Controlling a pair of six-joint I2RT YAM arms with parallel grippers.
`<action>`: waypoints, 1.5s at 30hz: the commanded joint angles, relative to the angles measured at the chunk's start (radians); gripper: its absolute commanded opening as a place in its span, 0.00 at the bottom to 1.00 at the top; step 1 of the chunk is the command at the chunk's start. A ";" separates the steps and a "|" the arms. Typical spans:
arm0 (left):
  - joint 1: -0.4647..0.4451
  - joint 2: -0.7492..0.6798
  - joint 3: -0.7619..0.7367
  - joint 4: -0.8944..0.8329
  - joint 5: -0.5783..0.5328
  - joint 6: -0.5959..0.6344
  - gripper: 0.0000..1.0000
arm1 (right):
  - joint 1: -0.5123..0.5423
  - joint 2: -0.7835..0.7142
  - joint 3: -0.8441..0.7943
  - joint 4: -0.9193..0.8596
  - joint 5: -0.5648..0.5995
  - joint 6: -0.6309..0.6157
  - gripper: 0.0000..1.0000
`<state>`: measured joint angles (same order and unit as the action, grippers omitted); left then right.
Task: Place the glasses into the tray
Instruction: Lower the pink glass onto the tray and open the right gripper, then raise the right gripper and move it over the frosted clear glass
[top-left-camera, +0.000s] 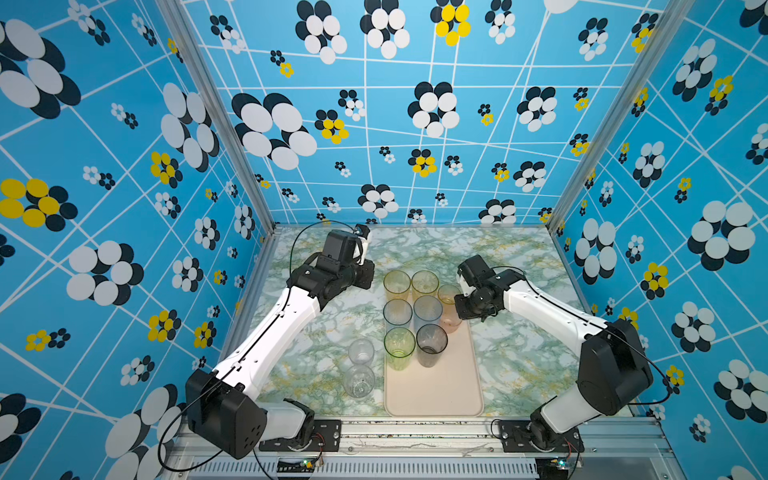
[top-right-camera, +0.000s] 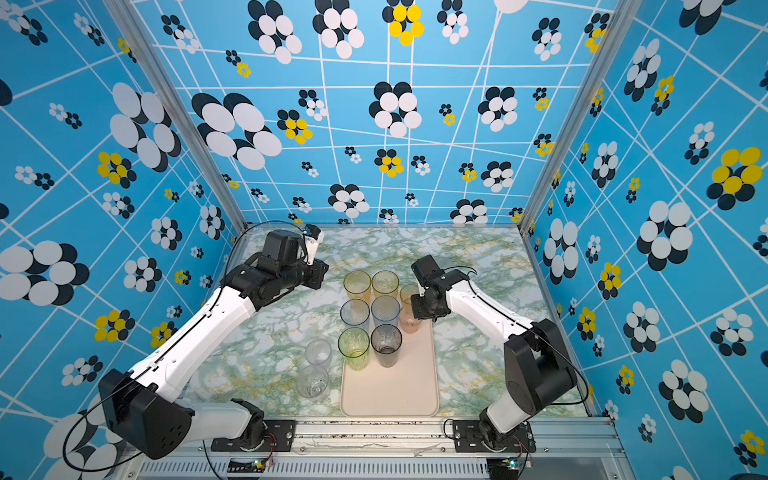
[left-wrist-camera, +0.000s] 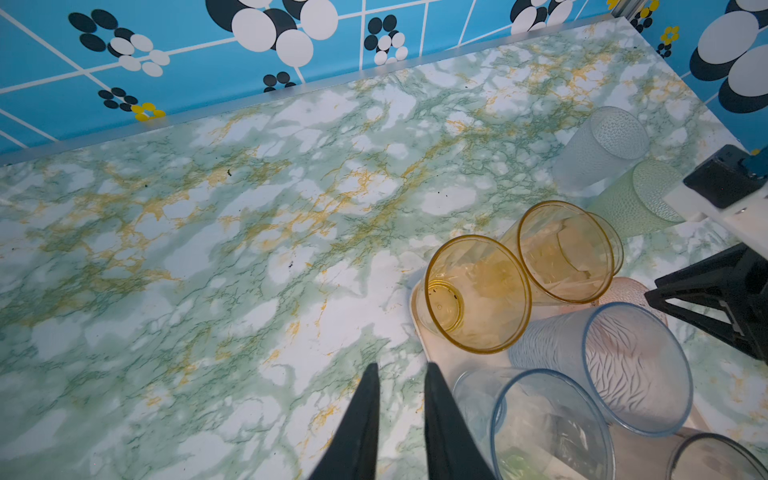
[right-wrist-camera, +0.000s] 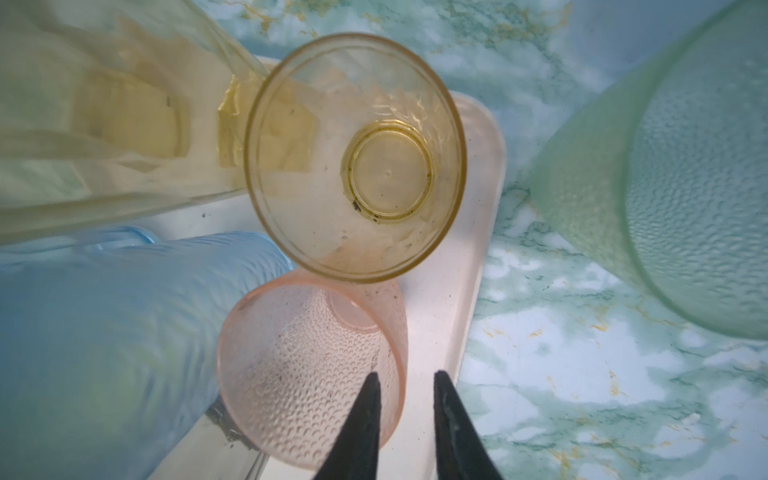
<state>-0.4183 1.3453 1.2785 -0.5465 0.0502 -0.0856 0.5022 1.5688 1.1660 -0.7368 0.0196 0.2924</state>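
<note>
With 12 o'clock being the back wall in both top views, the tray (top-left-camera: 436, 386) sits front and centre. Eight of the glasses are standing packed into its far half, and the near half is bare. The right gripper (right-wrist-camera: 405, 376) is over the pink tumbler (right-wrist-camera: 299, 374) at about 1 o'clock on the tray. Its jaws are parted just a bit, one finger inside the cup and one outside, and the wall runs between them unpinched as far as I can tell, so I'd say it's got hold of nothing. The left gripper (left-wrist-camera: 402, 368) hangs over bare table (left-wrist-camera: 208, 249) around 10 o'clock of the tray, barely open and empty. Off the tray there are two clear tumblers (top-left-camera: 358, 380) at its 9 o'clock, plus a frosted one (left-wrist-camera: 602, 145) and a green dimpled one (left-wrist-camera: 636, 199) past the far corner, roughly 1 o'clock. These look like thin, light plastic and tippy. I'd take one by the rim wall, one finger in and one out, gently, and set it down clear of its neighbours.
</note>
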 joint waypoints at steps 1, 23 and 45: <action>0.010 -0.022 -0.002 0.008 -0.024 0.007 0.22 | -0.017 -0.072 0.003 -0.039 -0.005 -0.009 0.26; 0.112 -0.027 -0.115 0.042 -0.002 -0.041 0.21 | -0.374 0.010 0.211 0.010 -0.026 -0.051 0.29; 0.139 -0.043 -0.145 0.073 0.031 -0.043 0.21 | -0.432 0.334 0.530 -0.056 -0.104 -0.086 0.29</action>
<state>-0.2878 1.3228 1.1473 -0.4862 0.0635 -0.1200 0.0696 1.8717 1.6566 -0.7349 -0.0631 0.2352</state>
